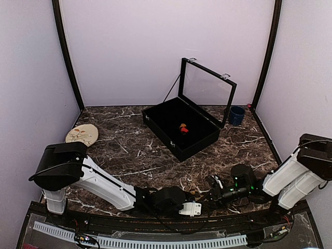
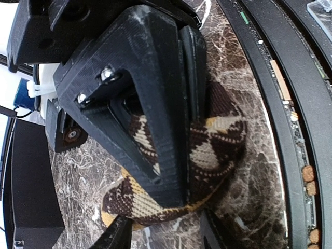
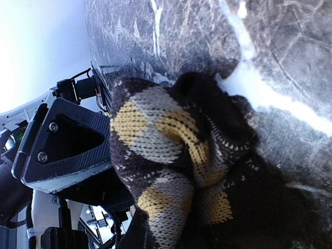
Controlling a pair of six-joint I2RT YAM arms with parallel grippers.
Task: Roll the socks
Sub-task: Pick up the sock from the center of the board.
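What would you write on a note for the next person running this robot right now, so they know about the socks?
Left pincer: open, tips on either side of the tan-diamond sock.
Right pincer: shut on that sock.
The sock is bunched and partly curled, on the table near its front edge, between the two arms.
A small red-and-orange bundle lies in the open black box. It is probably not the other sock.
Done: no sock that I can see.
Left: finish rolling the tan one.
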